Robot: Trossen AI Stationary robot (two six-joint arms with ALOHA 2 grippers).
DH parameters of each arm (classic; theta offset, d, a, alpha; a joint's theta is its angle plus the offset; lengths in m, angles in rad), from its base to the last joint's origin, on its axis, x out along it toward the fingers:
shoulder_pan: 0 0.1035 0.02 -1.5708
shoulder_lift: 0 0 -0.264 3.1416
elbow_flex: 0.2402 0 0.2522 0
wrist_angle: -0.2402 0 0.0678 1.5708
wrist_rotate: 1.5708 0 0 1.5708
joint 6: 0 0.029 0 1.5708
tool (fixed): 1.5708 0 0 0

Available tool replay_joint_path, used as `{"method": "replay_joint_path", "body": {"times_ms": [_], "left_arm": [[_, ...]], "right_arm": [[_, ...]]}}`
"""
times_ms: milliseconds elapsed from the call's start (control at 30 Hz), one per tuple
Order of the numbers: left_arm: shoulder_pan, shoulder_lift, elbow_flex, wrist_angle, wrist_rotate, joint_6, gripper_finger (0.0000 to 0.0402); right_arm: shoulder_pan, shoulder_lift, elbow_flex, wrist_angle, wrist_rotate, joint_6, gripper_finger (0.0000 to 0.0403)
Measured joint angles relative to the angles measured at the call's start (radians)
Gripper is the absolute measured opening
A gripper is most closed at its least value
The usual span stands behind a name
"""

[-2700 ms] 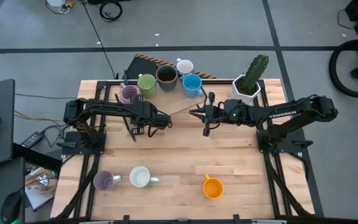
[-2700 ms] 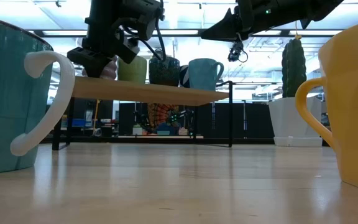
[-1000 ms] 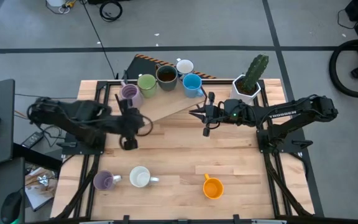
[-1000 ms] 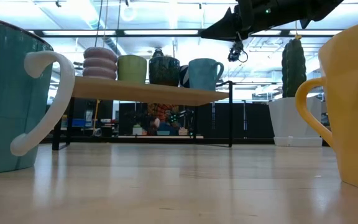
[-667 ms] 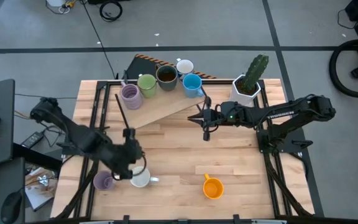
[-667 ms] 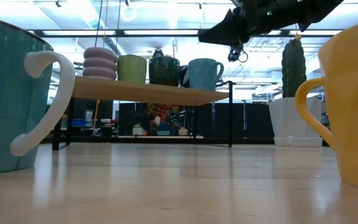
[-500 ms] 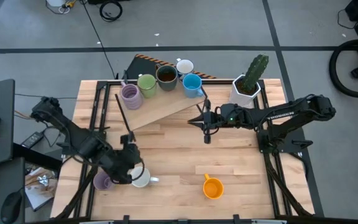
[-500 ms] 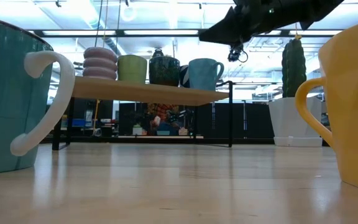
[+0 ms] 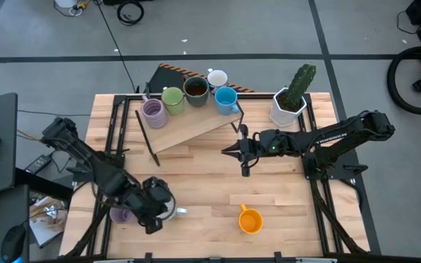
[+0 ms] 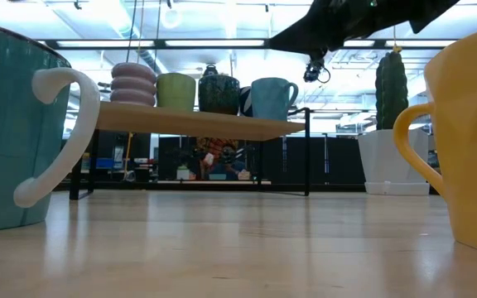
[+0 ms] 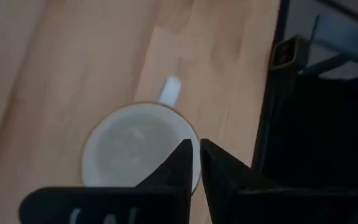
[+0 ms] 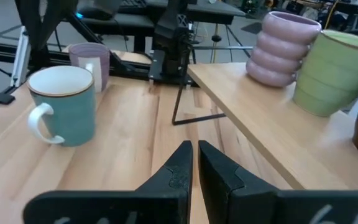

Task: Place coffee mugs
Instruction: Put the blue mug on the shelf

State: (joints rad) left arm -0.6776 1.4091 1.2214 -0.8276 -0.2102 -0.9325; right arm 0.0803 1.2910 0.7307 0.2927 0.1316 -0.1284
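From above, a pale butcher-block table (image 9: 283, 190) carried a raised wooden shelf (image 9: 196, 126) on thin black legs, and along it stood a ribbed purple ceramic mug (image 9: 153, 112), a ribbed green mug (image 9: 172, 98), a glossy dark brown mug (image 9: 196, 89), a small white mug (image 9: 217, 77) and a smooth blue mug (image 9: 226, 97). Near the front edge sat an orange mug (image 9: 250, 220), a second purple mug (image 9: 120, 215) and a handled mug with a white inside (image 9: 168, 210) — the left gripper (image 9: 154, 212) hung directly over that last one. The right gripper (image 9: 241, 150) was above mid-table beside the shelf, near a white hexagonal pot with a cactus (image 9: 289, 102). At table height, the teal outer wall and white looped handle of the near mug (image 10: 23, 124) filled one side and the orange mug (image 10: 462, 132) the other, with the shelf mugs lined up beyond. The left wrist view looked down into the round white interior of that mug (image 11: 135, 146), its handle pointing away; the left gripper's (image 11: 196, 165) dark fingers were closed together, empty. In the right wrist view the right gripper (image 12: 194, 163) was likewise closed on nothing, facing the teal mug (image 12: 64, 106) — the ribbed purple and green ones stood on the shelf.
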Motion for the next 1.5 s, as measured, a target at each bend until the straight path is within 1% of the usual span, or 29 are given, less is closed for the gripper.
{"method": "replay_joint_path", "body": {"times_ms": [100,200,333,433,633,767,867,1100,1167,1400,1500], "left_arm": [[0.016,0.060,0.032,0.004,0.070,-0.001,0.0054],[0.018,0.103,0.064,0.001,0.123,-0.001,0.0084],[0.018,0.135,0.084,-0.031,0.138,0.001,0.0127],[0.033,0.138,0.101,-0.064,0.137,0.000,0.0142],[0.061,0.137,0.180,-0.162,0.135,-0.012,0.0137],[0.062,0.137,0.194,-0.225,0.124,-0.031,0.0124],[0.061,0.164,0.194,-0.232,0.129,-0.044,0.0120],[0.061,0.262,0.194,-0.233,0.241,-0.022,0.0119],[0.060,0.273,0.194,-0.232,0.253,0.003,0.0119],[0.008,0.280,0.194,-0.232,0.245,0.202,0.0118],[-0.020,0.280,0.194,-0.231,0.218,0.219,0.0120]], "right_arm": [[0.008,0.000,-0.001,-0.006,0.006,0.010,0.0030],[0.019,0.000,-0.017,0.017,0.006,0.012,0.0030],[0.026,0.000,-0.067,0.109,0.011,-0.002,0.0030],[0.023,0.000,-0.089,0.161,0.017,-0.012,0.0030],[0.021,0.000,-0.090,0.162,0.017,-0.029,0.0030],[0.021,0.000,-0.090,0.161,0.017,-0.038,0.0030],[0.021,0.000,-0.090,0.162,0.025,-0.040,0.0030],[0.012,0.000,-0.090,0.161,0.027,-0.047,0.0030],[0.010,0.000,-0.090,0.162,0.027,-0.046,0.0030],[0.010,0.000,-0.090,0.160,0.025,-0.039,0.0030],[0.010,0.000,-0.090,0.159,0.025,-0.039,0.0030]]}}
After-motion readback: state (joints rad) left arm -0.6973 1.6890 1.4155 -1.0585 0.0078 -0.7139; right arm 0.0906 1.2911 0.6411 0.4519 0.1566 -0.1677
